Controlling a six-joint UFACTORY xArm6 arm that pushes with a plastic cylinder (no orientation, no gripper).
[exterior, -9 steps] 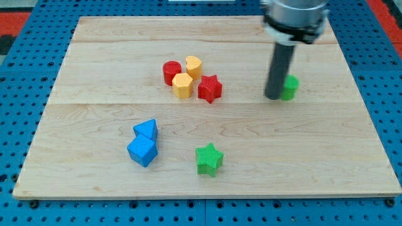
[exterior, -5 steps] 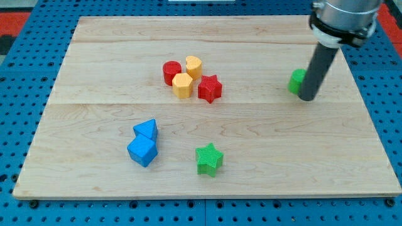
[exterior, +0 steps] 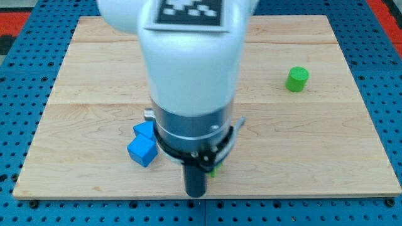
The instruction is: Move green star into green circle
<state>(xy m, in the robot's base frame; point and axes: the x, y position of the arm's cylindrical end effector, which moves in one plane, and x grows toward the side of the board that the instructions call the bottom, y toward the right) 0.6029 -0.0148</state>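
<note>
The green circle block (exterior: 297,80) stands alone at the view's right, upper half of the wooden board (exterior: 326,144). The green star is almost wholly hidden behind my arm; only a green sliver (exterior: 214,169) shows beside the rod. My arm's white and dark body (exterior: 191,81) fills the middle of the view. My tip (exterior: 195,194) is near the board's bottom edge, just below and left of the green sliver. I cannot tell whether it touches the star.
Two blue blocks (exterior: 143,145) sit touching each other left of my rod. The red and yellow blocks are hidden behind my arm. A blue pegboard (exterior: 389,94) surrounds the board.
My arm has swung from beside the green circle at the view's right down to the bottom middle, now covering the green star and the red and yellow cluster. The green circle has moved a little up and right; the other blocks in view look unmoved.
</note>
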